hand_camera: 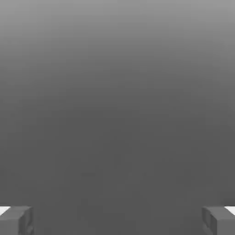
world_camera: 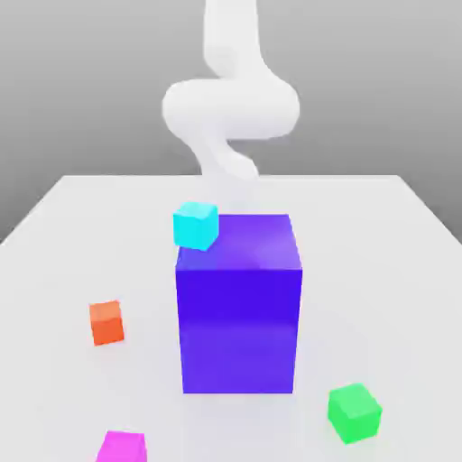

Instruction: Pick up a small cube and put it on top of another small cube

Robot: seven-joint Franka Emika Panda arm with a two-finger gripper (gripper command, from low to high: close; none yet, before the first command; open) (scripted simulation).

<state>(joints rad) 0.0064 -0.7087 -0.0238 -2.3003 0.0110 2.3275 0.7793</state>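
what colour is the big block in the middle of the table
Deep blue-violet, best seen in the exterior view.

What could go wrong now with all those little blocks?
The cyan cube sits at the edge of the big blue block, so a bump might knock it off. That tall block might also get in the arm's way. And the green cube sits turned at an angle, so a grab could slip.

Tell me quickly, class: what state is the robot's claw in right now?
Claw: open, fingers wide apart, holding nothing.
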